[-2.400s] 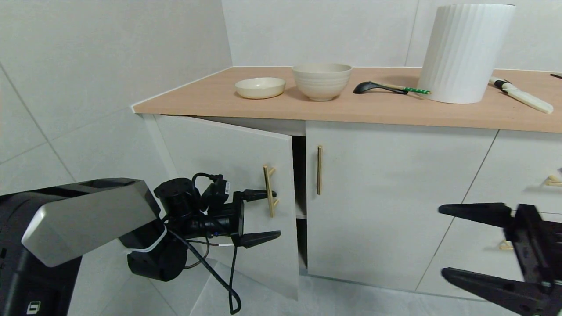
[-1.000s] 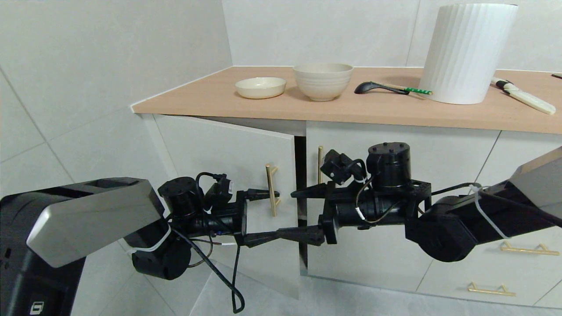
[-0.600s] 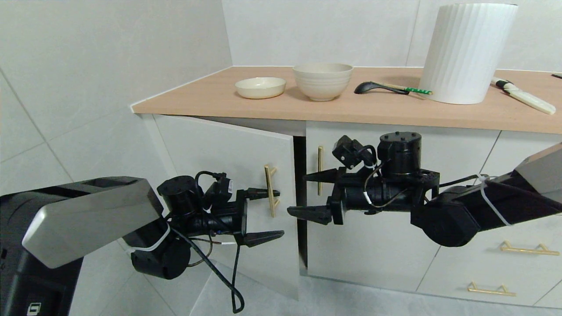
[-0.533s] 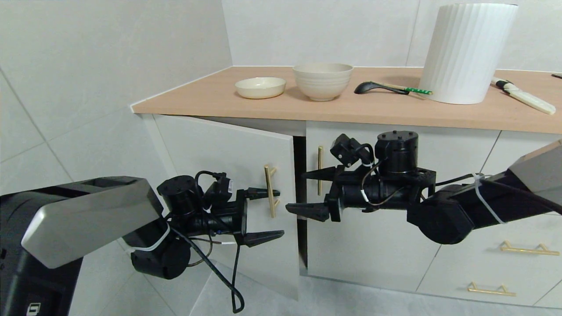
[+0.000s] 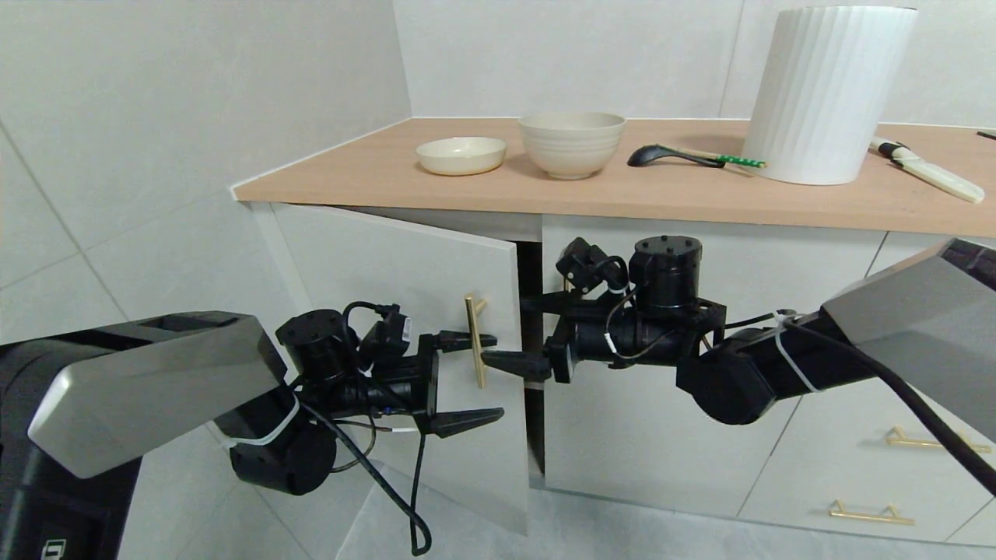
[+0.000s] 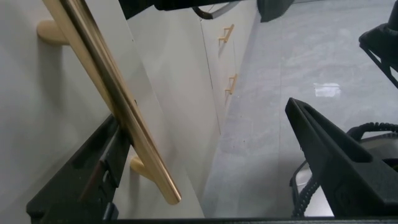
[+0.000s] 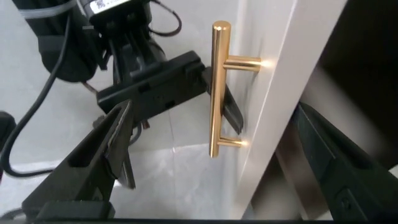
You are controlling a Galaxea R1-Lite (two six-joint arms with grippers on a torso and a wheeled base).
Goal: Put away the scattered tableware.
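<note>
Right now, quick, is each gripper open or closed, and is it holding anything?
Left gripper: open, holding nothing, at the door handle.
Right gripper: open, holding nothing, by the cabinet door edge.

Bright, even overhead light; soft shadow beneath the countertop [image 5: 373,167]; glints at three o'clock of the handle [image 7: 219,93].
</note>
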